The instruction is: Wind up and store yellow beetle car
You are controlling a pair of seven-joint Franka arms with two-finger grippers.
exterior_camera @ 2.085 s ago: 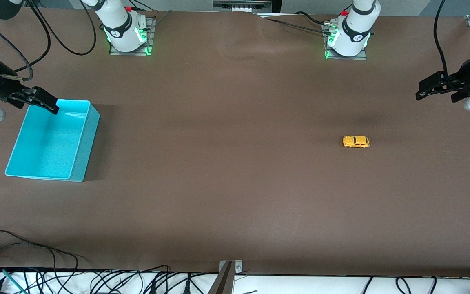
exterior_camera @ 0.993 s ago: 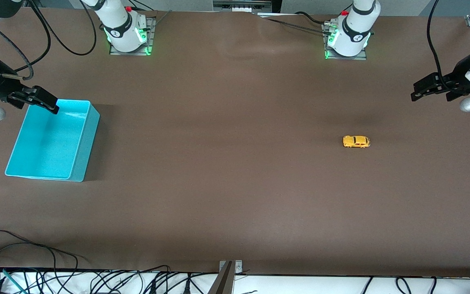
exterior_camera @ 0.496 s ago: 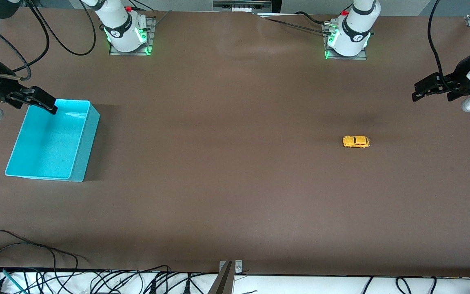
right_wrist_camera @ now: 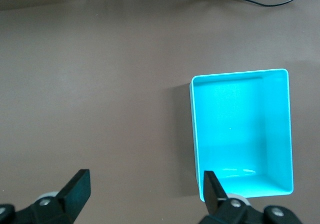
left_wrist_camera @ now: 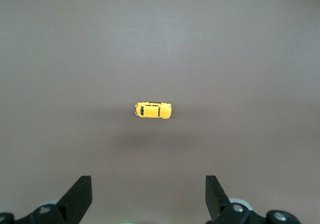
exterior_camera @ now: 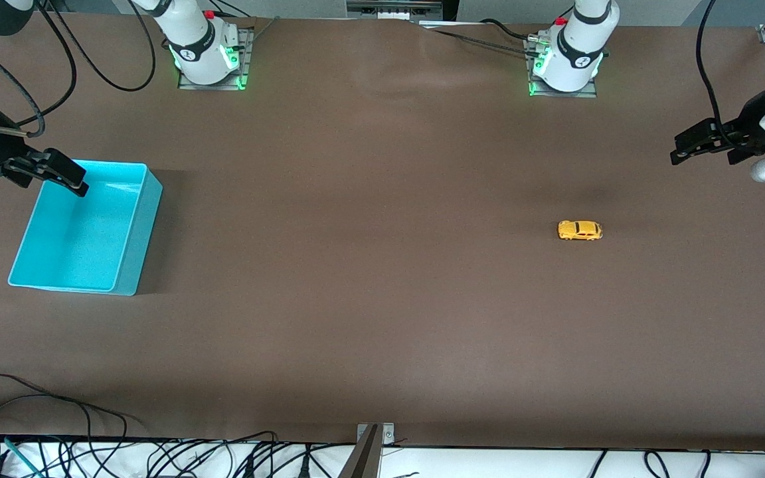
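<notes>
While the yellow beetle car [exterior_camera: 580, 230] is sitting alone on the table [exterior_camera: 369, 279], the left gripper [exterior_camera: 688, 147] is hanging over the table's left-arm end with jaws open wide, likely to grab it. The right gripper [exterior_camera: 64, 174] is waiting, jaws open, over the turquoise bin [exterior_camera: 140, 229].

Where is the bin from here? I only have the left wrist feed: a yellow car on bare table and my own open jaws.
Observer: The turquoise bin sits at the right arm's end of the table, well apart from the yellow beetle car, which is toward the left arm's end.
Operator: Anything in the bin?
Observer: No, the right wrist view shows its bare floor.
Operator: Where is the right gripper?
Observer: The right gripper hangs over the bin's rim farthest from the front camera, jaws open, holding nothing.
Operator: And mine, seen from the front?
Observer: The left gripper is up in the air near the table's edge, not yet over the car.
</notes>
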